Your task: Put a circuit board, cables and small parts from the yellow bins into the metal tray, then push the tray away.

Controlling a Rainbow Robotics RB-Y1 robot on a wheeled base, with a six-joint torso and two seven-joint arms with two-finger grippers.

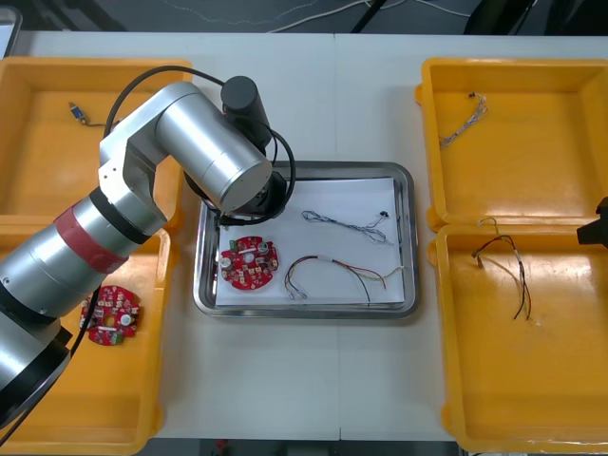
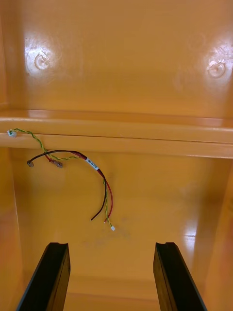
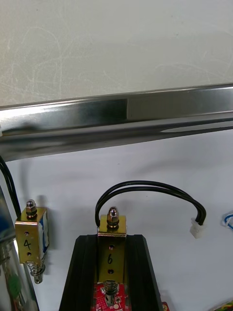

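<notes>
My left gripper is opening around a small brass metal part marked 6, just above the white floor of the metal tray. A black wire loop with a white plug trails from the part. Under the fingers lies a round red circuit board. A second small metal part, marked 4, rests beside the tray's wall. In the front view the left arm's wrist covers the gripper. My right gripper hangs open over a yellow bin, short of a black, red and yellow cable.
The tray also holds a blue and white cable and a red and yellow cable. Another circuit board lies in the near left bin, a small part in the far left bin. Both right bins hold cables.
</notes>
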